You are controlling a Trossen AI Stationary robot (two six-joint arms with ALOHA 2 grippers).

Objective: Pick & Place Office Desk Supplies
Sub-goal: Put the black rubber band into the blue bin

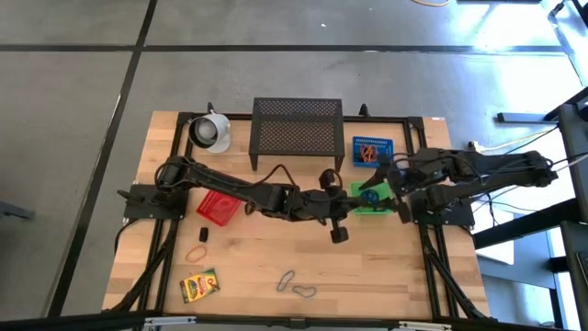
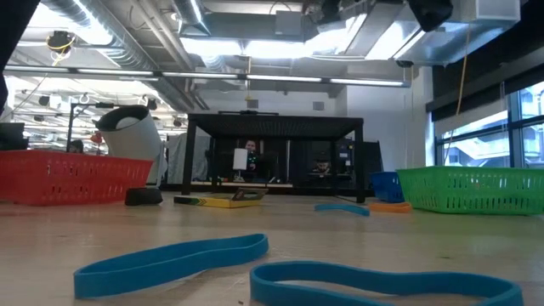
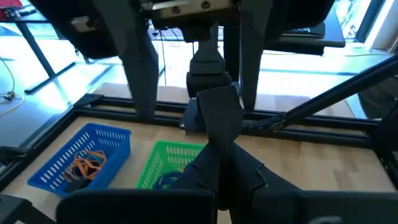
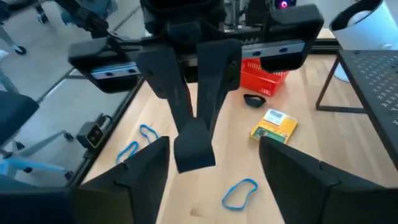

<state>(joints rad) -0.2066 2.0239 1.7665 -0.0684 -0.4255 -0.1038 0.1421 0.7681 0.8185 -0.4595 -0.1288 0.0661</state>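
Observation:
The office desk supplies lie loose on the wooden table: an orange loop (image 1: 197,253), a small black block (image 1: 203,235), a yellow-green printed box (image 1: 199,285) and blue loops (image 1: 287,278) near the front edge. Another blue loop (image 1: 369,195) lies in the green basket (image 1: 360,210). Orange loops (image 3: 87,165) lie in the blue basket (image 1: 372,150). My left gripper (image 1: 352,210) hangs shut above the table beside the green basket, and nothing shows between its fingers (image 3: 217,106). My right gripper (image 4: 214,180) stands wide open above the green basket's right side, holding nothing.
A red basket (image 1: 219,207) sits left of centre. A black mesh shelf (image 1: 297,129) and a white mug (image 1: 211,131) stand at the far edge. The two arms face each other closely over the green basket. Bare wood shows at the table's middle and front right.

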